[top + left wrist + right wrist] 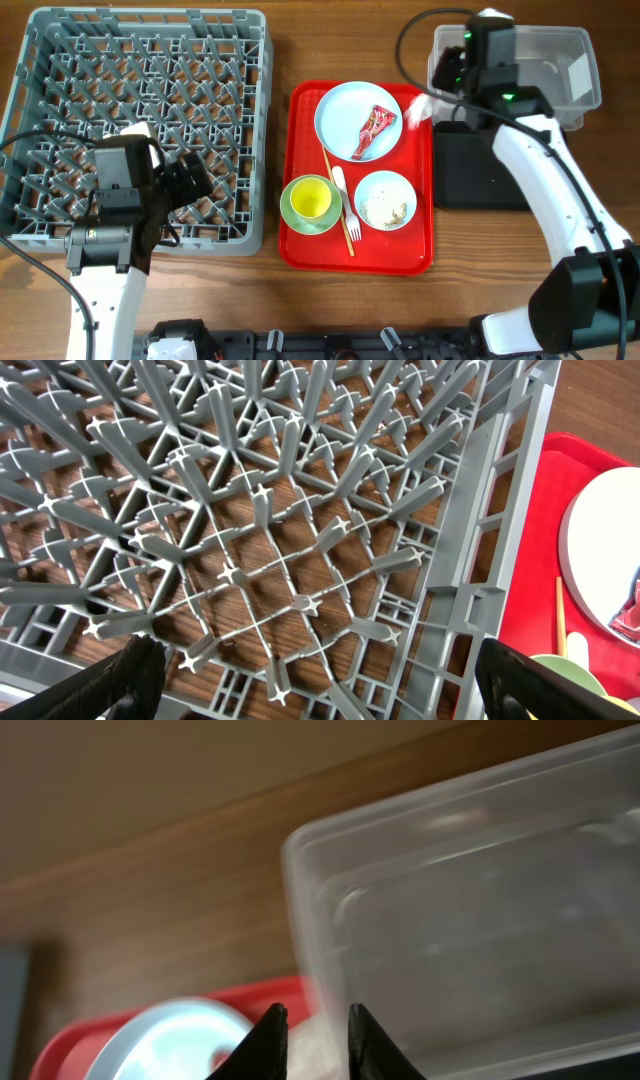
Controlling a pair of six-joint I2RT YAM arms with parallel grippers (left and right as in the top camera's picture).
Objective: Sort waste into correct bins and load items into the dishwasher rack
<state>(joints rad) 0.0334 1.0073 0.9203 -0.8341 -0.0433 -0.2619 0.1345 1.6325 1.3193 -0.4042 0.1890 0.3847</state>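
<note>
Two dark fingers of the right gripper (312, 1020) stand narrowly apart with a pale, blurred mass between them. This looks like the crumpled white tissue (418, 108), pinched at the fingertips. From overhead the tissue hangs over the far right corner of the red tray (300, 215), just left of the clear tub (470, 920), whose near corner fills the right wrist view just beyond the fingers. The black tray (480, 170) lies just beside the tub on its near side. On the red tray, the pale-blue plate (335, 115) carries the red snack wrapper (374, 130), its long axis slanting from far right to near left with the wider end far right. The wooden stick (338, 205) and the white fork (347, 205) lie almost parallel, both running far to near between the yellow cup (310, 198), which sits in the pale-green bowl (290, 212), and the small pale-blue bowl (405, 190) holding the rice scraps (385, 208). Well apart from these, the left gripper (320, 660) is spread wide and holds nothing, above the pegged floor of the dishwasher rack (255, 130) near its right wall.
</note>
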